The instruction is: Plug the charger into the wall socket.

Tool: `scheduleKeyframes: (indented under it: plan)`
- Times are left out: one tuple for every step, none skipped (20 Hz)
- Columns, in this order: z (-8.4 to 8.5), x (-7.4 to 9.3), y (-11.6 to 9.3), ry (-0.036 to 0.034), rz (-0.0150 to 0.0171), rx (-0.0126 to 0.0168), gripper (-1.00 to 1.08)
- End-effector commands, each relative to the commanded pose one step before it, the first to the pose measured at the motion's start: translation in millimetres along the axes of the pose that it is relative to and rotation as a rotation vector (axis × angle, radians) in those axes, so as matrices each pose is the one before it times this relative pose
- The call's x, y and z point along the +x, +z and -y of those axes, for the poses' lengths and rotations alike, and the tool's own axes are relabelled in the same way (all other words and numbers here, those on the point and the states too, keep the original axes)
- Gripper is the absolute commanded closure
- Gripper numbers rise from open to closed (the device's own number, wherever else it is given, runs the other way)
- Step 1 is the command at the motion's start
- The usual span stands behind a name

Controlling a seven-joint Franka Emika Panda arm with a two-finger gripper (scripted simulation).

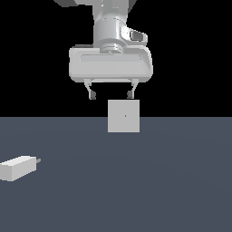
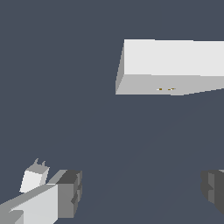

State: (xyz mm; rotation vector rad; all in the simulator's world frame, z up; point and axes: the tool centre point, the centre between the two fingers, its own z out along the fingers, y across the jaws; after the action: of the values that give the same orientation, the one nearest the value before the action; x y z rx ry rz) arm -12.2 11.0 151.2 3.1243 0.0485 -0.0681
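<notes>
The charger (image 1: 18,167), a small white oblong block with short grey prongs at its end, lies flat on the dark floor at the exterior view's left. In the wrist view the charger (image 2: 34,179) shows small beside one finger. The wall socket (image 1: 123,116), a light-grey square plate with a tiny dark dot at its centre, stands upright mid-scene; the wrist view shows the wall socket (image 2: 173,65) from above. My gripper (image 1: 111,95) hangs open and empty in the air, just above the socket's upper edge and far from the charger. Both of its fingers (image 2: 68,192) are dark-tipped.
A dark blue-grey floor (image 1: 158,181) spreads under everything. Behind it is plain black background.
</notes>
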Motion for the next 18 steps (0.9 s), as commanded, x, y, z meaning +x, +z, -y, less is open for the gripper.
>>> scheduleKeyframes:
  plan:
    - [-0.01,0.0,0.0,0.0,0.0,0.0,-0.92]
    - [0.31,-0.08,0.18,0.0,0.0,0.0,-0.92]
    - [0.24,-0.39,0.11,0.00117,-0.00074,0.00002,-0.92]
    - [0.78,-0.57,0.44,0.00131,-0.00081,0.00004,-0.92]
    - [0.99,-0.83,0.55,0.00204,-0.00125,0.00006,-0.92]
    - [1.33,-1.06,0.74,0.00256,-0.00158,0.00008,-0.92]
    - [1.6,-1.32,0.89,0.00322,-0.00198,0.0001,-0.92]
    - [1.94,-1.57,1.08,0.00381,-0.00235,0.00012,-0.92]
    - [2.29,-1.83,1.27,0.00444,-0.00274,0.00014,-0.92]
    - [2.62,-2.09,1.46,0.00509,-0.00314,0.00016,-0.92]
    - [2.94,-2.36,1.63,0.00576,-0.00355,0.00019,-0.92]
    - [3.27,-2.6,1.82,0.00635,-0.00392,0.00021,-0.92]
    - [3.57,-2.84,1.99,0.00695,-0.00429,0.00023,-0.92]
    - [3.86,-3.06,2.15,0.00752,-0.00465,0.00025,-0.92]
    - [4.15,-3.27,2.3,0.00805,-0.00498,0.00028,-0.92]
    - [4.42,-3.47,2.45,0.00855,-0.00529,0.0003,-0.92]
    - [4.67,-3.65,2.59,0.00902,-0.00558,0.00032,-0.92]
    - [4.91,-3.81,2.72,0.00944,-0.00585,0.00035,-0.92]
